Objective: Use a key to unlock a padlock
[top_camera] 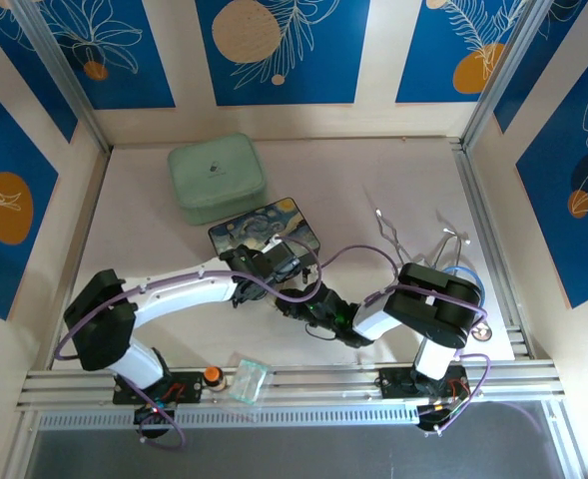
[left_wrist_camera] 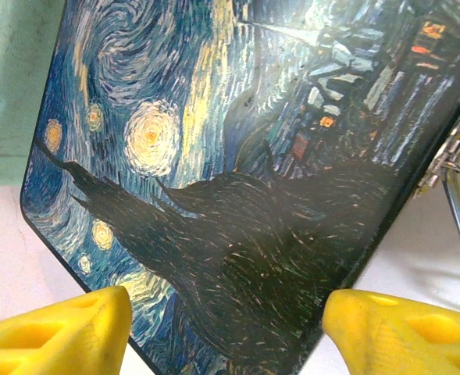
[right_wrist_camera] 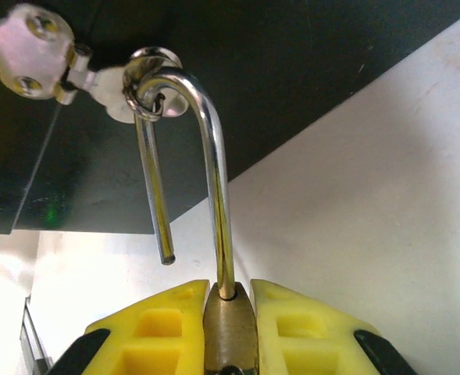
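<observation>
My right gripper (right_wrist_camera: 230, 303) is shut on the brass body of the padlock (right_wrist_camera: 231, 332). Its silvery shackle (right_wrist_camera: 216, 164) stands open, with the short leg free of the body. The shackle's bend hangs through the small ring (right_wrist_camera: 145, 98) of the hasp on the painted box (right_wrist_camera: 237, 70). In the top view the right gripper (top_camera: 311, 302) sits at the box's near edge. My left gripper (left_wrist_camera: 226, 316) is open, with its yellow fingers (left_wrist_camera: 65, 328) wide apart over the near corner of the painted box (left_wrist_camera: 237, 156). The key is out of view.
A mint-green case (top_camera: 217, 178) lies behind the painted box (top_camera: 264, 230). Bent silver wire pieces (top_camera: 393, 235) lie at the right. An orange knob (top_camera: 212, 375) and a clear plastic bag (top_camera: 247, 382) rest on the front rail. Aluminium frame rails border the table.
</observation>
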